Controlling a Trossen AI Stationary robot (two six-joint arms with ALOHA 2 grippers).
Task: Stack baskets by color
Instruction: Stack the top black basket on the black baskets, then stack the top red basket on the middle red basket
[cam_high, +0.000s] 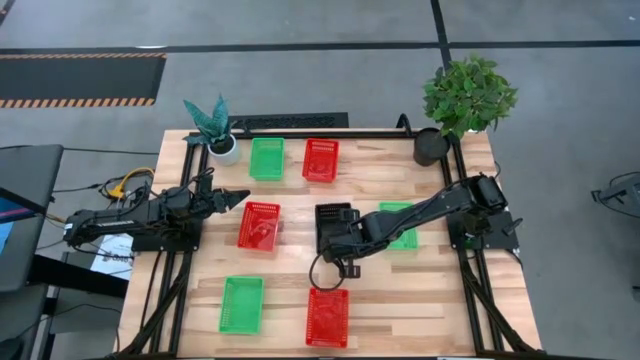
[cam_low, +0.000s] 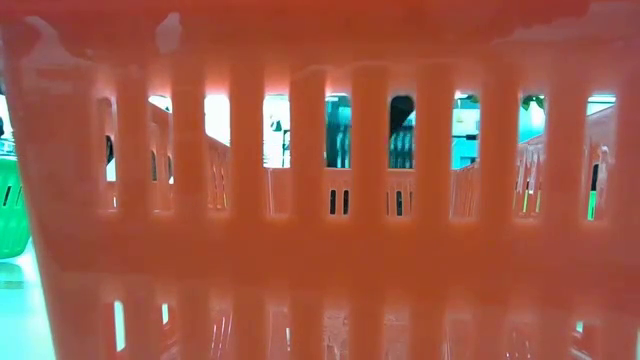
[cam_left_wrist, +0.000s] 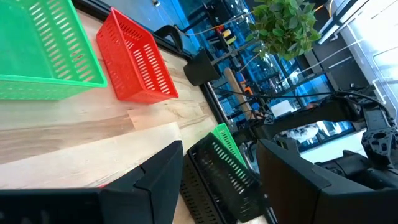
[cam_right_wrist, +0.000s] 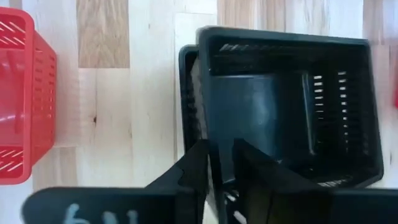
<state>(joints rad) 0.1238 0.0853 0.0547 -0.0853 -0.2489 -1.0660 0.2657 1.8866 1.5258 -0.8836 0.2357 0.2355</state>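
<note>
Two black baskets (cam_high: 335, 222) sit at the table's middle, the upper one (cam_right_wrist: 292, 99) skewed inside the lower, whose rim (cam_right_wrist: 186, 93) shows beside it. My right gripper (cam_right_wrist: 221, 144) points down at their near side (cam_high: 345, 262), open, its fingers astride the upper basket's wall. Red baskets rest flat at the far middle (cam_high: 321, 159), left of the black ones (cam_high: 259, 225) and at the near edge (cam_high: 328, 316). Green baskets lie at the far side (cam_high: 266, 158), the near left (cam_high: 241, 303) and under my right arm (cam_high: 403, 228). My left gripper (cam_high: 238, 197) waits open at the table's left. My right gripper has one finger (cam_right_wrist: 245, 165) inside the upper black basket and one (cam_right_wrist: 198, 165) outside it, astride its near wall (cam_right_wrist: 219, 177), coming from above. Whether the fingers touch that wall I cannot tell. The basket rests tilted in the lower black basket.
A small spiky potted plant (cam_high: 213, 125) stands at the far left corner and a leafy one (cam_high: 465, 95) at the far right. In the low view a red basket's wall (cam_low: 320, 200) fills the picture, with a green one (cam_low: 10, 210) at its edge.
</note>
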